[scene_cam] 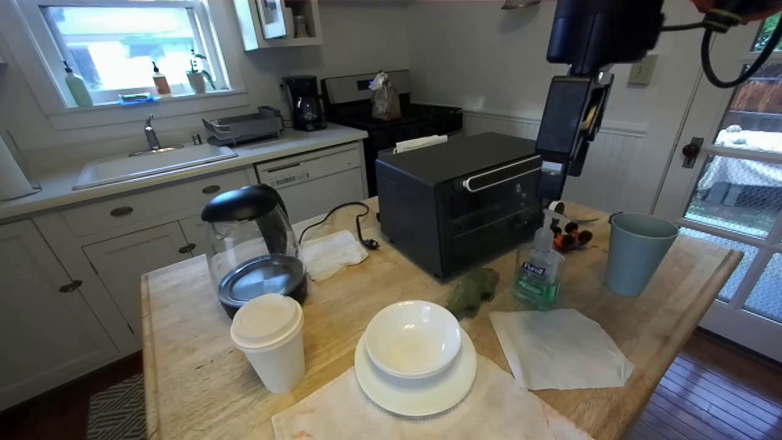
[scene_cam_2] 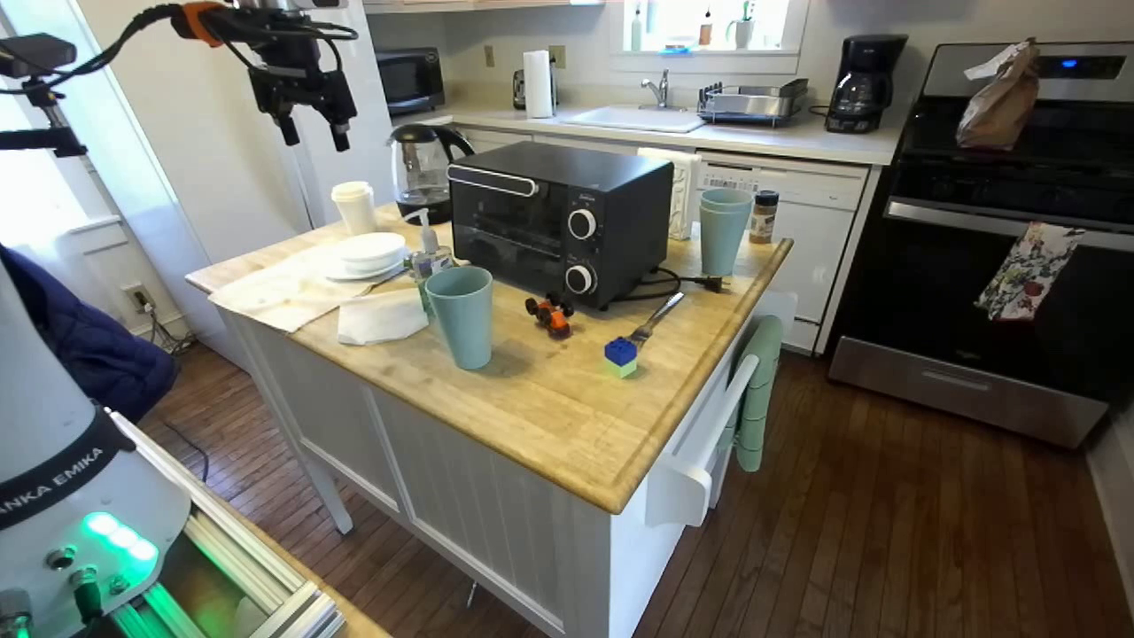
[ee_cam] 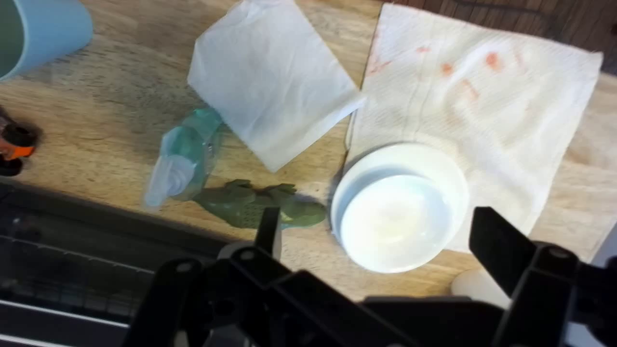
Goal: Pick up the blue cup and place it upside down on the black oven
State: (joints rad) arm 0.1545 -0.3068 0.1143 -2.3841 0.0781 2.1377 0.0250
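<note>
The blue cup (scene_cam: 638,256) is a pale blue-green tapered tumbler standing upright on the wooden table, mouth up. It also shows in an exterior view (scene_cam_2: 462,321) at the table's near edge and in the wrist view (ee_cam: 55,31) at the upper left corner. More blue-green cups (scene_cam_2: 724,235), seemingly stacked, stand behind the oven. The black oven (scene_cam: 455,156) has a flat top and glass door; its front shows in the wrist view (ee_cam: 72,270). My gripper (scene_cam_2: 315,140) is open and empty, high above the table. In the wrist view its fingers (ee_cam: 376,217) frame the white bowl, apart from the cup.
A Purell bottle (scene_cam: 539,275), orange toy car (scene_cam_2: 551,315) and napkin (scene_cam: 562,348) lie near the cup. A white bowl (scene_cam: 414,339) on a plate, green toy (scene_cam: 473,292), white paper cup (scene_cam: 272,342), glass kettle (scene_cam: 256,244), fork (scene_cam_2: 654,321) and block (scene_cam_2: 621,356) are also there.
</note>
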